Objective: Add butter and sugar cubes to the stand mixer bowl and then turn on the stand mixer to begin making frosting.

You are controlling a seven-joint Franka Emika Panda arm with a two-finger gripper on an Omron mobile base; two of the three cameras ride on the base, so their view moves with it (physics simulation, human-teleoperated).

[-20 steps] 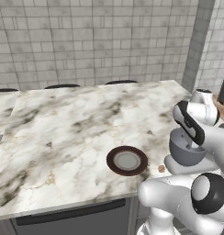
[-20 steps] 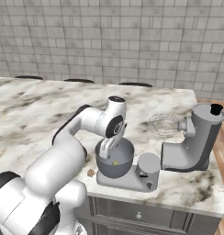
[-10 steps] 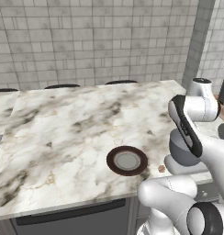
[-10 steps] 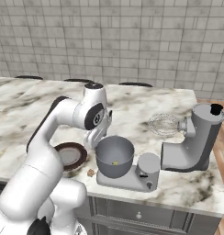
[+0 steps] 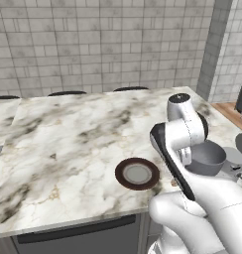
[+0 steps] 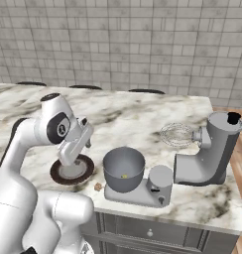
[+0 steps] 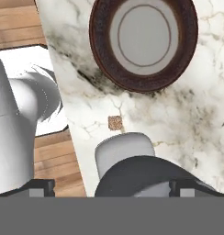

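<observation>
The grey stand mixer bowl point(image 6: 124, 167) sits on the flat base of the stand mixer point(image 6: 207, 154). A small pale-yellow piece of butter point(image 6: 124, 175) lies at the bowl's bottom. A tiny tan sugar cube point(image 6: 97, 186) rests on the counter between the bowl and the dark-brown plate point(image 6: 71, 171). My gripper point(image 6: 69, 159) hangs high over the gap between the plate and the bowl. It is open and holds nothing. In the hand view the gripper point(image 7: 111, 186) looks down on the sugar cube point(image 7: 115, 122), the plate point(image 7: 143, 75) and the bowl's dark rim point(image 7: 146, 176).
The mixer's whisk point(image 6: 175, 134) sticks out to the left from its upright column, behind the bowl. The marble counter point(image 5: 68, 139) spreads wide to the left of the plate point(image 5: 138, 173). The counter's front edge lies close to the cube, with wooden floor point(image 7: 13, 27) beyond.
The arm has swung left from above the bowl to above the gap between the bowl and the plate. The gripper stayed open and empty.
</observation>
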